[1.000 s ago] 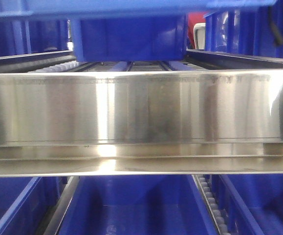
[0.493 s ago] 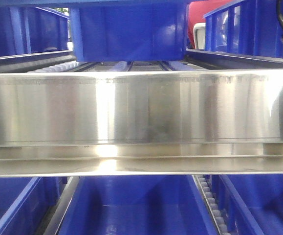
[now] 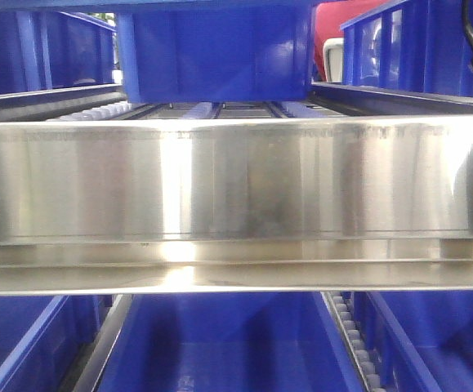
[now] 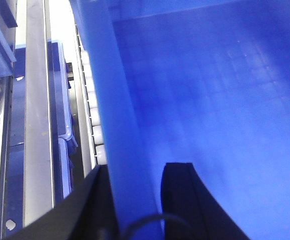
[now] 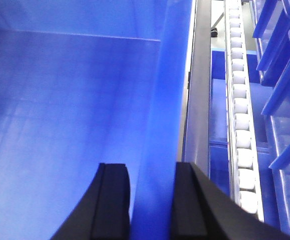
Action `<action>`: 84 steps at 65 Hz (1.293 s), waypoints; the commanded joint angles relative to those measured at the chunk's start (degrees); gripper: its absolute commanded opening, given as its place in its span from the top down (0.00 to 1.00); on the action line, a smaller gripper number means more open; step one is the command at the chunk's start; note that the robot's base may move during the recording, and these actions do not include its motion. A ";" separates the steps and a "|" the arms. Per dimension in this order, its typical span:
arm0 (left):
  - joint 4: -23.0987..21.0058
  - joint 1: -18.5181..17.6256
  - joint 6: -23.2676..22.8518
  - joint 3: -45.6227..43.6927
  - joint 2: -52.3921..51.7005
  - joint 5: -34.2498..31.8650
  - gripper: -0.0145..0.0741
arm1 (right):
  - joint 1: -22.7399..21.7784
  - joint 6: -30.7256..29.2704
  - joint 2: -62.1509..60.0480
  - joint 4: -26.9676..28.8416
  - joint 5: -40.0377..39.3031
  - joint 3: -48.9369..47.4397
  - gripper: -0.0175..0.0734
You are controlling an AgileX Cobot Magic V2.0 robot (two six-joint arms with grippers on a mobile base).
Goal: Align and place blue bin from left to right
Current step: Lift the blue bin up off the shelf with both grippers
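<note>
The blue bin (image 3: 211, 57) shows only as a thin strip along the top edge of the front view, from the left to the middle. In the left wrist view its left wall (image 4: 129, 125) runs up between the two black fingers of my left gripper (image 4: 137, 172), which is shut on that wall; the bin's floor (image 4: 210, 100) fills the right side. My right gripper (image 5: 152, 170) is shut on the bin's right wall (image 5: 160, 100), one finger inside and one outside. Neither gripper shows in the front view.
A shiny steel rail (image 3: 236, 180) crosses the front view below the bin. White roller tracks (image 5: 240, 125) (image 4: 92, 115) run along both sides. More blue bins stand at left (image 3: 48, 49), right (image 3: 408, 49) and on the level below (image 3: 220, 343).
The bin has risen slightly: its wide blue band, seen across the top of the front view a second ago, is now a thinner strip. Little has moved in the last half second.
</note>
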 commanded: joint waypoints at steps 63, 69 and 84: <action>-0.02 -0.57 0.90 -0.99 -1.08 -3.92 0.96 | -0.14 -1.35 -1.37 -1.47 -14.38 -1.03 0.88; -0.02 -0.57 0.90 -0.99 -1.08 -3.92 0.96 | -0.14 -1.35 -1.37 -1.47 -14.38 -1.03 0.88; 0.08 -0.57 0.90 -0.99 -1.10 -3.92 0.96 | -0.14 -1.35 -1.37 -1.47 -14.38 -1.03 0.88</action>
